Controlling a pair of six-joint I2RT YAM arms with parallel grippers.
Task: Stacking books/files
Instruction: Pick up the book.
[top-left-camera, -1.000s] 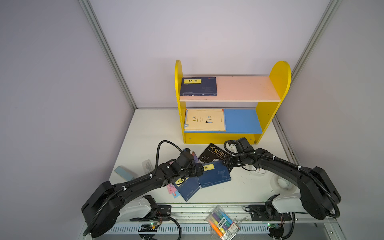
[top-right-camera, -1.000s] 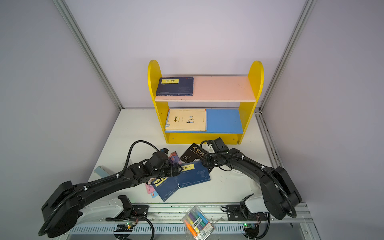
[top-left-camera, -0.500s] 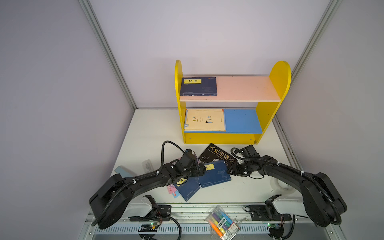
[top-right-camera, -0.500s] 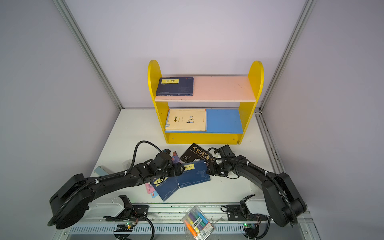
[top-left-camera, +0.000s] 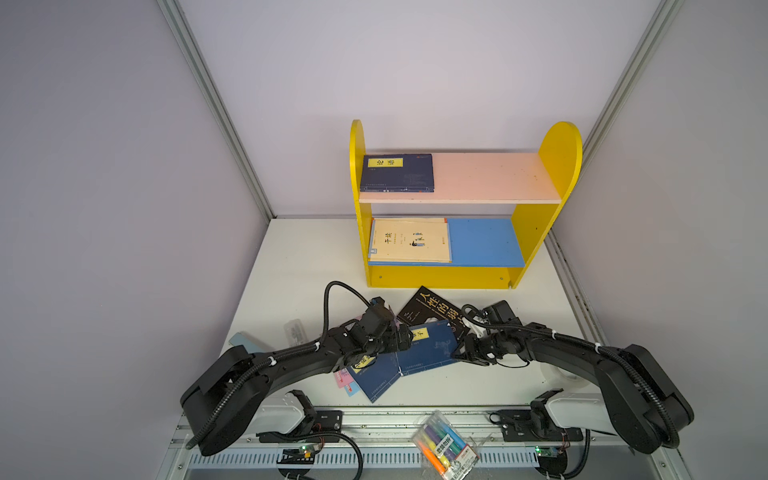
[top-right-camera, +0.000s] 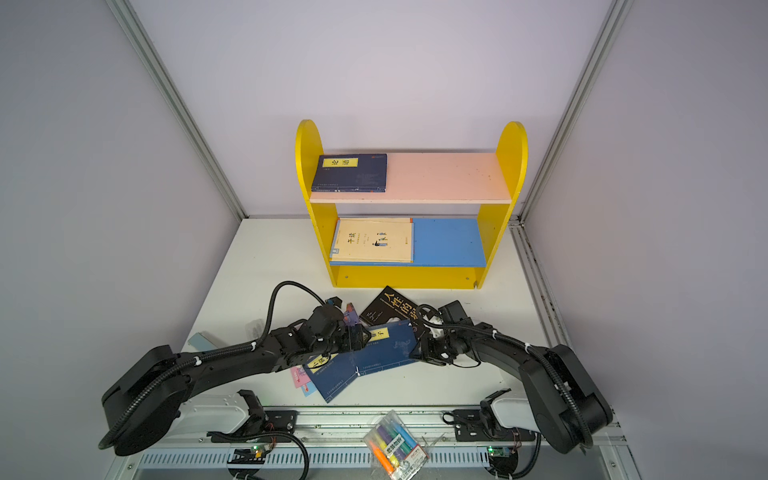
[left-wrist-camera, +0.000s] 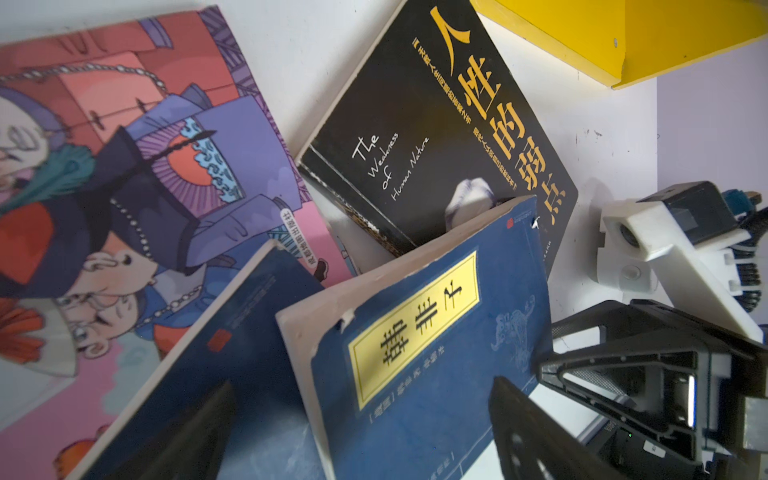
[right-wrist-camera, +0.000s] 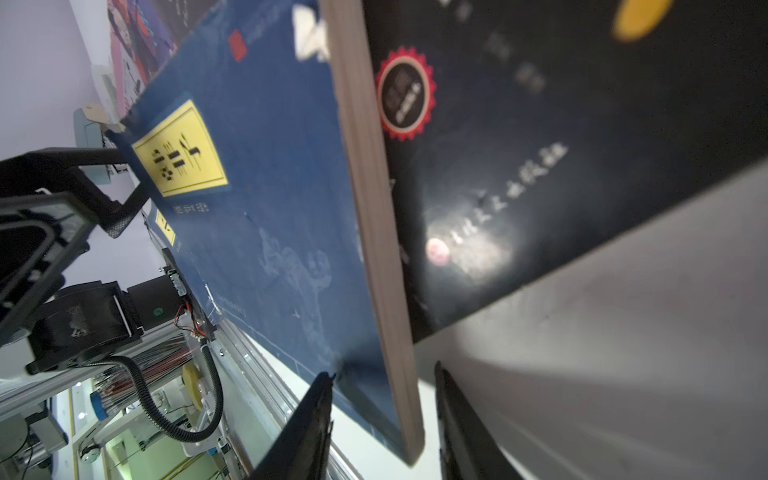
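A navy book with a yellow label (top-left-camera: 432, 345) (left-wrist-camera: 415, 353) lies tilted on a black book (top-left-camera: 436, 309) (right-wrist-camera: 540, 124) and on a second navy book (top-left-camera: 378, 380). Under them a pink cartoon book (left-wrist-camera: 145, 166) shows. My right gripper (top-left-camera: 459, 353) (right-wrist-camera: 383, 372) straddles the top navy book's right corner, open. One finger (right-wrist-camera: 320, 399) is at the cover and a gap remains on the other side. My left gripper (top-left-camera: 401, 338) (left-wrist-camera: 361, 424) hovers wide open over the book's labelled end, holding nothing. On the yellow shelf (top-left-camera: 557, 166) lie another navy book (top-left-camera: 397, 172) and cream books (top-left-camera: 409, 241).
A clear pack of markers (top-left-camera: 444, 449) lies on the front rail. A pale blue object (top-left-camera: 245, 343) and a small clear item (top-left-camera: 293, 330) sit at the left behind my left arm. The shelf's right halves are bare, pink above and blue below.
My right gripper has come forward from the black book to the navy book's right corner, and its jaws have narrowed around that edge. The left gripper stayed open over the pile.
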